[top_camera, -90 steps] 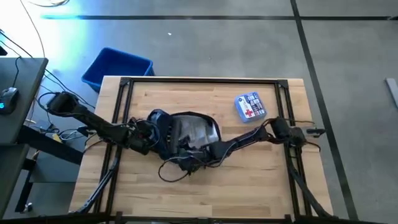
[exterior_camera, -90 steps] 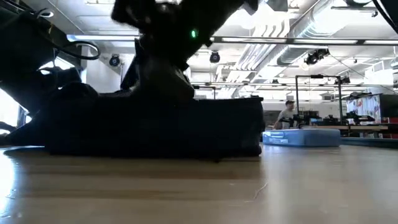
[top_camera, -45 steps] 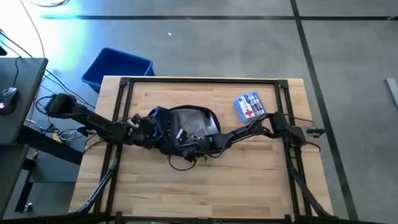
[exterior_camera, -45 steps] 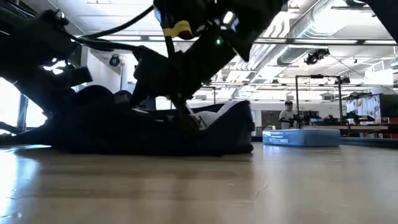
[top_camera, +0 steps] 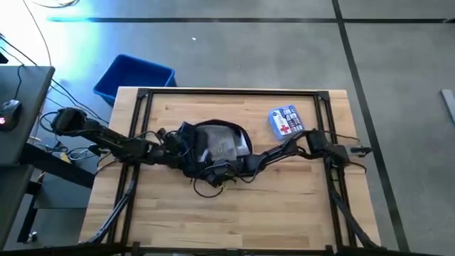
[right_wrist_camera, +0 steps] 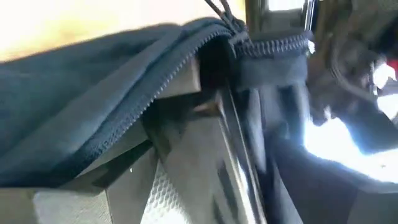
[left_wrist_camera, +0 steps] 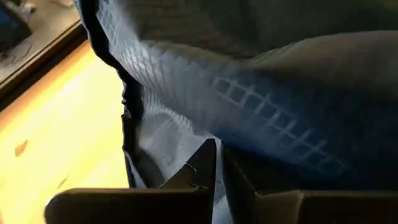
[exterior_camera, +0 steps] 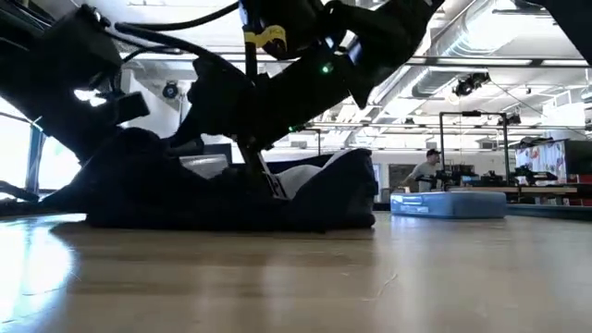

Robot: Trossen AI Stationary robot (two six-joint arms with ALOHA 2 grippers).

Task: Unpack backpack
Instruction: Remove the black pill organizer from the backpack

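Gripping backpack fabric w/ left hand; right hand open at the bag's opening, mid-table.

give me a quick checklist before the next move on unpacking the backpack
1. Backpack lies on the table: ok.
2. Opening is spread, pale lining showing: ok.
3. Left pincer is shut on the backpack fabric: ok.
4. Right pincer grip at the zipper edge: no, pincer is open.
5. Any item ready to lift out: cannot tell.
6. First aid pouch lies apart from both arms: ok.
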